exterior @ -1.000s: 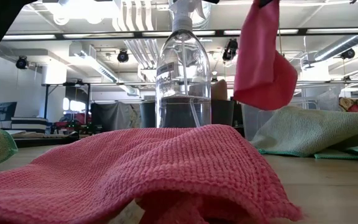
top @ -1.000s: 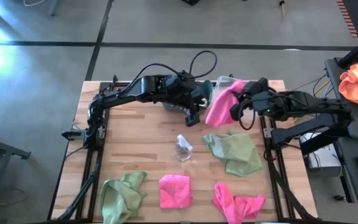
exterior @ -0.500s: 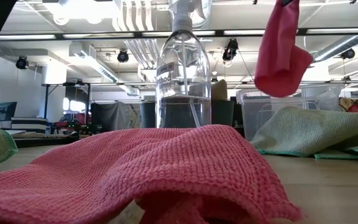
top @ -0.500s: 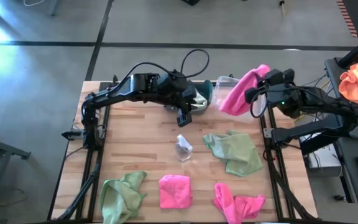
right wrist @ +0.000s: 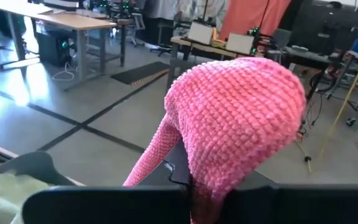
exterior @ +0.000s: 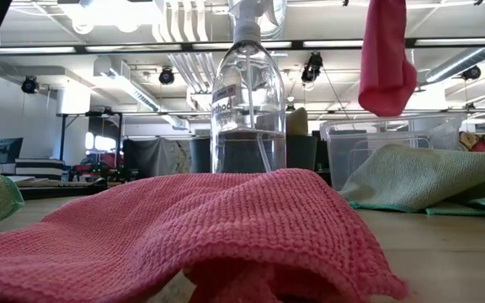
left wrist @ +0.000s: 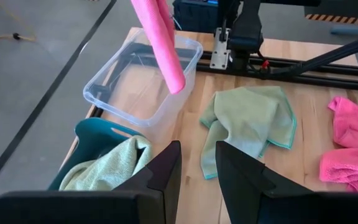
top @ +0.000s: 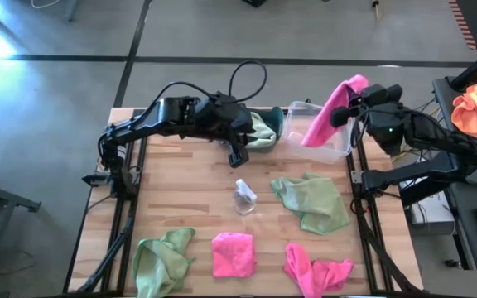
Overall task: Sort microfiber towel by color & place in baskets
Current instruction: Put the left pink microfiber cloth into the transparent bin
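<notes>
Pink towel (top: 328,112) in right end effector (top: 356,93), seemingly above clear basket (top: 339,146)

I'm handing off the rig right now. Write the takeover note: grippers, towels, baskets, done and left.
Right gripper: shut on pink towel, hanging over the clear basket.
Left gripper: open, empty, beside the teal basket.
Done: one green towel in the teal basket.
Left: drop the held towel; on the table lie two green towels and two pink towels.
</notes>
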Controlling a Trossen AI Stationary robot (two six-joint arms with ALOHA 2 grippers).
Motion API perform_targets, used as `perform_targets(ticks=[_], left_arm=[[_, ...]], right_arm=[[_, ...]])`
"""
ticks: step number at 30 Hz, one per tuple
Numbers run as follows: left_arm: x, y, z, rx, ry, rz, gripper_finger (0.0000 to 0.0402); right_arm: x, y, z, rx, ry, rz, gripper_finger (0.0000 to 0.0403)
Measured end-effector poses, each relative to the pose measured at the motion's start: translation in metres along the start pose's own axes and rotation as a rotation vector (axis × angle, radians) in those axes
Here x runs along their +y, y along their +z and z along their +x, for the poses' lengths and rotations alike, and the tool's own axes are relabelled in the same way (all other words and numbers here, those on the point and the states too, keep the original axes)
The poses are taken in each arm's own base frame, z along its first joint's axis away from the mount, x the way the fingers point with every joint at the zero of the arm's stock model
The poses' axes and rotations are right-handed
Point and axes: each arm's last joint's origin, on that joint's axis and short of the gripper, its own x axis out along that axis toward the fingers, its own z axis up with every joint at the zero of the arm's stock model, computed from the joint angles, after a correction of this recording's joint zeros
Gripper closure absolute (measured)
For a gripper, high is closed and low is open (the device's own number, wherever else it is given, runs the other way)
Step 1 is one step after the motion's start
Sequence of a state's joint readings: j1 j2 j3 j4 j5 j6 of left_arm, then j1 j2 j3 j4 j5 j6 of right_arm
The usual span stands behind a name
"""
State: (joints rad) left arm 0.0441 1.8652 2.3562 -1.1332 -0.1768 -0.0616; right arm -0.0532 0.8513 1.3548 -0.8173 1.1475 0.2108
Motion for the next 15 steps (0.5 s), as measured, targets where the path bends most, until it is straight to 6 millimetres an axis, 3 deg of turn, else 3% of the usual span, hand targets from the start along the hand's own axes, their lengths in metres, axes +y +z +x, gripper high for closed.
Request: perform_targets(ticks=[15], left_arm=[[-0.003, 0.0, 0.0, 0.0, -0.005, 0.004, 0.0315]], right_arm=[[0.006, 0.01, 0.002, -0.051, 0.002, -0.002, 0.0394]])
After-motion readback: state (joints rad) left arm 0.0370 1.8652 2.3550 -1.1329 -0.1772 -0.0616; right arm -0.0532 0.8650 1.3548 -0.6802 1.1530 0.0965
